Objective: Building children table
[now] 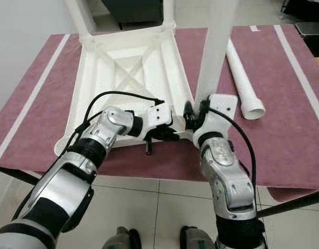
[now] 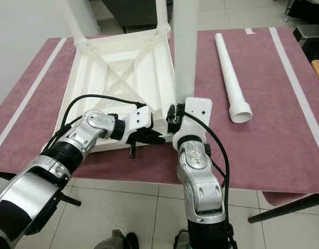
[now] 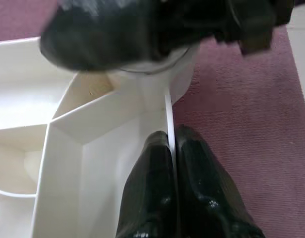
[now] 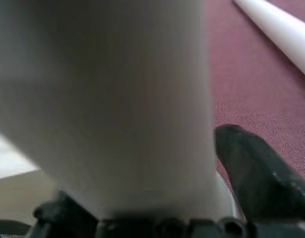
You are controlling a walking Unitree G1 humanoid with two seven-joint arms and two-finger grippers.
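Pinching the tabletop (image 1: 123, 78) rim, left hand (image 3: 170, 163); right hand (image 1: 193, 116) clamps upright leg (image 1: 213, 46), wrist views confirming.

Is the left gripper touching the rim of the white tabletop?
Touching. The left wrist view shows the left gripper with its two black fingers pinched on the thin rim of the upturned tabletop.

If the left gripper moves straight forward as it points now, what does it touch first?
Probably the upright white leg at the tabletop's corner socket, held by the right gripper. The left gripper pinches the rim wall, pointing toward that corner; depth is unclear.
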